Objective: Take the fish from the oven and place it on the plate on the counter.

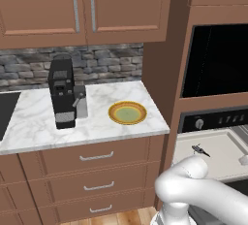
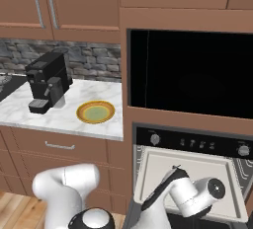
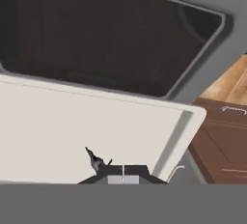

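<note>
A white Franka arm's end effector hangs over the pale pulled-out tray of the oven, its dark fingers pressed together on nothing, the tiny dark grey fish not between them (whether they touch it at all cannot be told from here). The yellow-rimmed plate sits well off to the end effector's left and higher up, on the white marble counter, just beside a black coffee machine. The likely trouble: a hold too far out on so slender a fish could let it swivel or drop during the lift, and the swing out of the oven must clear the brown cabinet wall standing between tray and plate.
</note>
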